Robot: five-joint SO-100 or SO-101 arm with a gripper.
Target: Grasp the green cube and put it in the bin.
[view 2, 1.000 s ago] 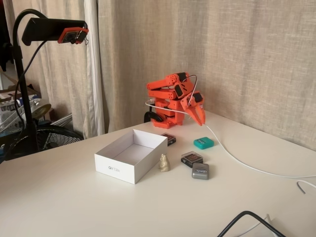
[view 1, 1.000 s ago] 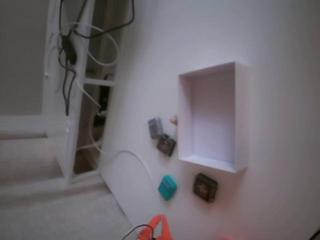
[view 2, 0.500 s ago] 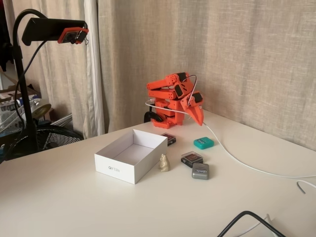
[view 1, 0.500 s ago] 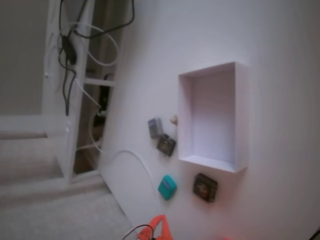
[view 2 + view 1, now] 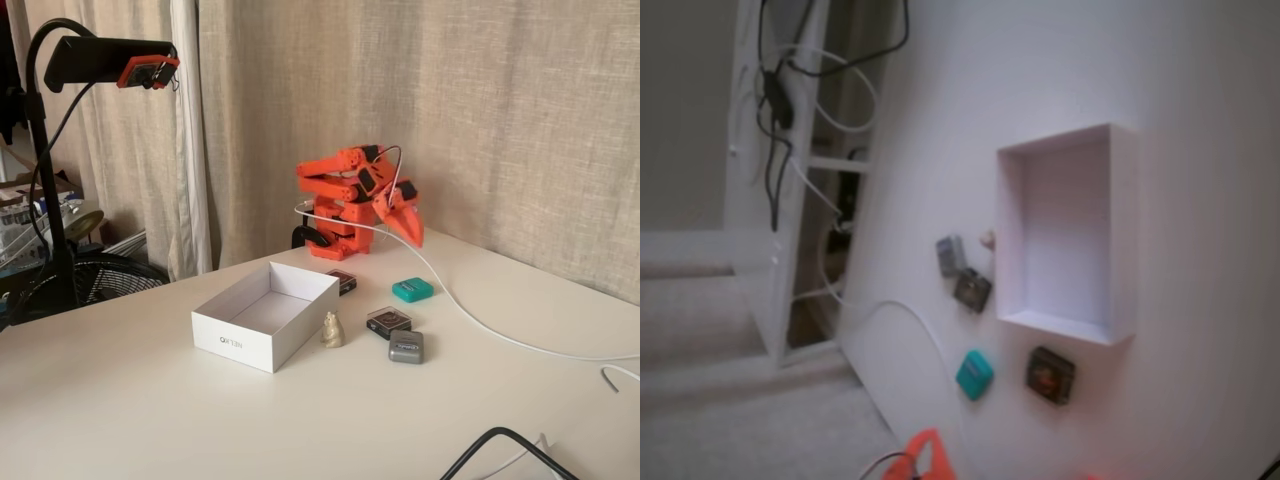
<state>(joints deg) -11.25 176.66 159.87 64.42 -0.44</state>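
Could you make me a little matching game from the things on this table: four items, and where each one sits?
1. green cube
2. bin
3. grey block
4. gripper

a. raised off the table, holding nothing
b. nearest the camera among the small blocks
c. beside the white cable
d. left of the small figurine

Pairs: 1-c, 2-d, 3-b, 4-a

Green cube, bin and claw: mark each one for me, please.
green cube point(image 5: 412, 290): a fixed view, top face.
bin point(image 5: 236, 340): a fixed view, near outer wall.
claw point(image 5: 412, 232): a fixed view, between fingertips.
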